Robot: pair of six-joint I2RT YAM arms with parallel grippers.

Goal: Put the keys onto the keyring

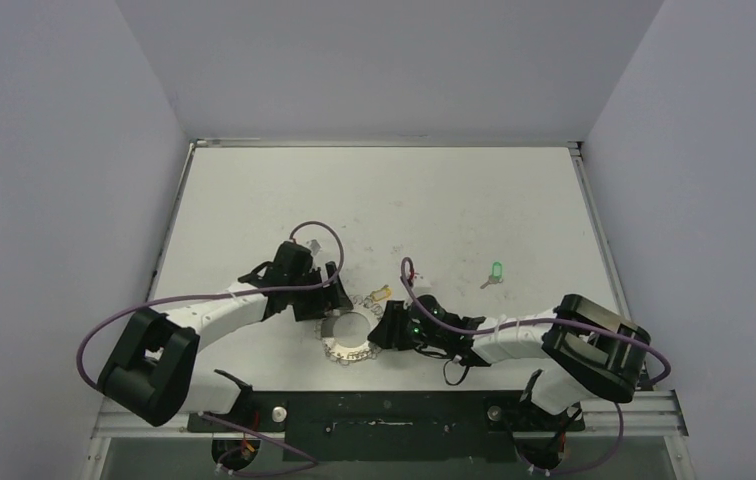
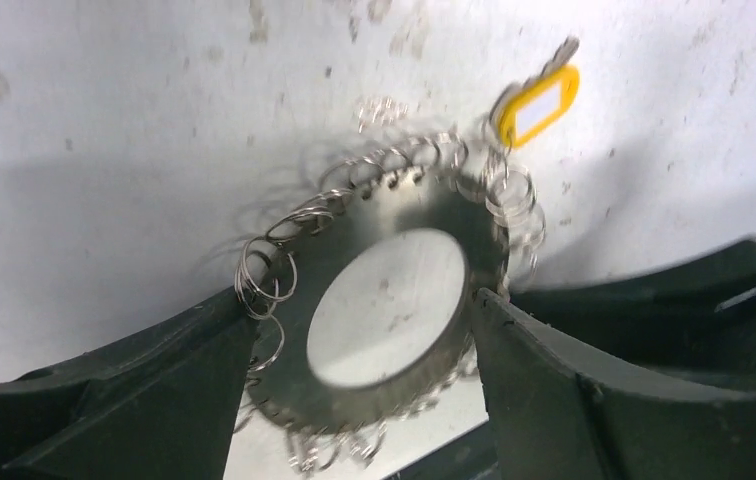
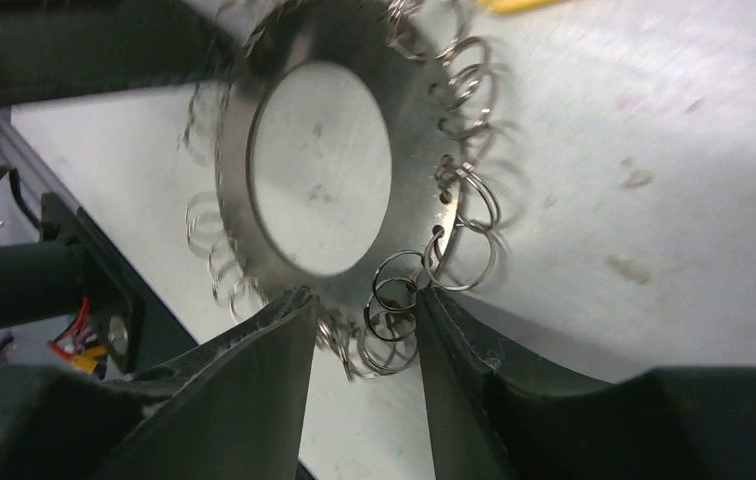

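The keyring [image 1: 346, 351] lies near the table's front edge between both arms. In the left wrist view my left gripper's [image 2: 362, 300] open fingers straddle only the keyring's rim. The left gripper [image 1: 326, 300] is at its far-left rim. The yellow key [image 2: 537, 103] lies against the ring's far loops; I cannot tell if it is threaded. It also shows from above [image 1: 380, 294]. My right gripper [image 3: 364, 295] is open, its fingers straddling a few wire loops at the keyring's [image 3: 416, 150] edge. The green key [image 1: 496, 270] lies alone, to the right.
A black rail [image 1: 384, 410] runs along the table's near edge, just below the ring. Grey walls close in the table on three sides. Purple cables [image 1: 319, 230] arch over both arms. A black mount with red wires [image 3: 54, 290] sits beyond the table edge.
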